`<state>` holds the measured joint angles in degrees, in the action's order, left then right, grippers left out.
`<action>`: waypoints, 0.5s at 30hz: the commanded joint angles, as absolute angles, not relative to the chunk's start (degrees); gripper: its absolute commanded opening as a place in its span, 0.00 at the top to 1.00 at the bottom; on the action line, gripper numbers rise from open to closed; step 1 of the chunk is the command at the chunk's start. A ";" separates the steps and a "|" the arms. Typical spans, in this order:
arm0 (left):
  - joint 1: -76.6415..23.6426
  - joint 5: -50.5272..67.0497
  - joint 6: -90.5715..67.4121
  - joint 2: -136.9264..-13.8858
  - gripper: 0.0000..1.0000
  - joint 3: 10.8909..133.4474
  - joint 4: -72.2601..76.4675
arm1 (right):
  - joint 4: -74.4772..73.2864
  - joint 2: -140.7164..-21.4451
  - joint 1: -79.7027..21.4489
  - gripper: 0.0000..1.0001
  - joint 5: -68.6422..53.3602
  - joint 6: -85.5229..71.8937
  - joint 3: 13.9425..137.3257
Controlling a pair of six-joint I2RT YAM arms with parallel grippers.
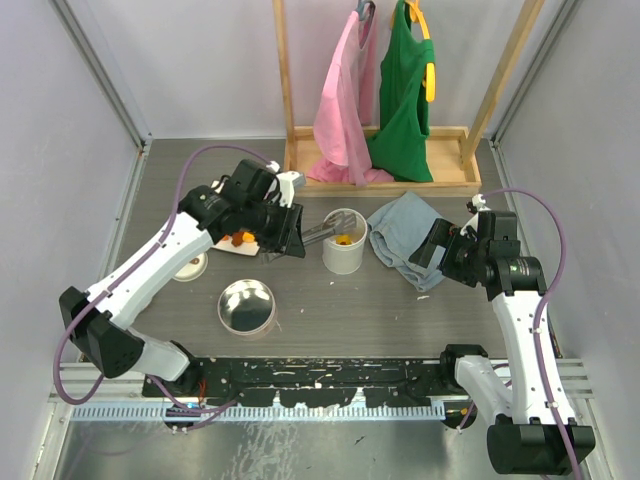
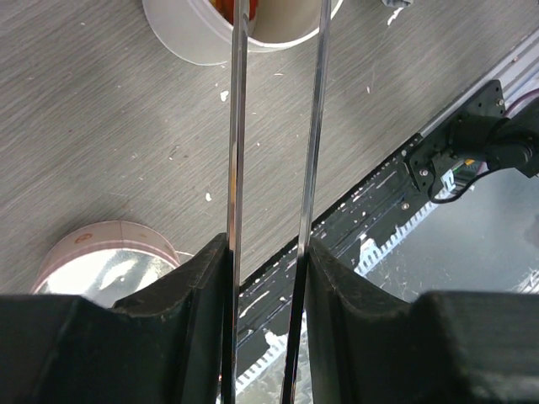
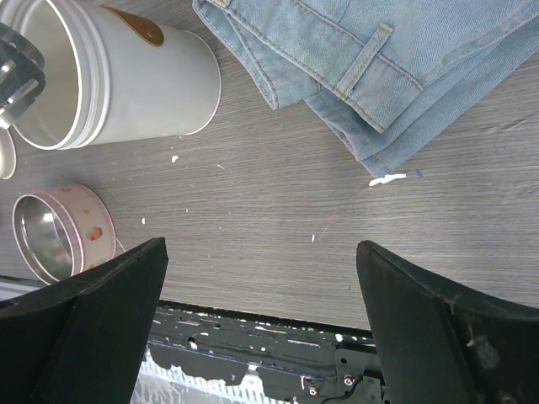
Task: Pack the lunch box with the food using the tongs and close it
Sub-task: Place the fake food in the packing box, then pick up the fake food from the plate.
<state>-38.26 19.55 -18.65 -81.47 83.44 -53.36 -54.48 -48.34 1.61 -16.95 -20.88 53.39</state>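
Note:
My left gripper (image 1: 290, 232) is shut on the tongs (image 1: 318, 233), one finger pressed against each thin metal arm (image 2: 238, 126). The tongs' arms stand apart, and their tips reach into the white cylindrical lunch box (image 1: 343, 255), which stands open and upright. An orange piece of food (image 1: 345, 239) lies inside it. More orange food (image 1: 237, 238) shows on a plate mostly hidden under my left wrist. A pink container stands open in front, its metal inside facing up. My right gripper (image 3: 261, 278) hovers open and empty to the right of the lunch box (image 3: 135, 76).
Folded blue jeans (image 1: 405, 240) lie between the lunch box and my right gripper. A small white dish (image 1: 188, 266) sits left of the pink container. A wooden rack with pink and green garments (image 1: 375, 100) stands at the back. A black rail (image 1: 330, 380) runs along the near edge.

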 commanded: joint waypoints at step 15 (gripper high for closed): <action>-30.06 4.81 -17.14 -65.55 0.64 79.71 -50.57 | -52.82 -48.47 1.32 0.01 -16.60 -20.26 54.58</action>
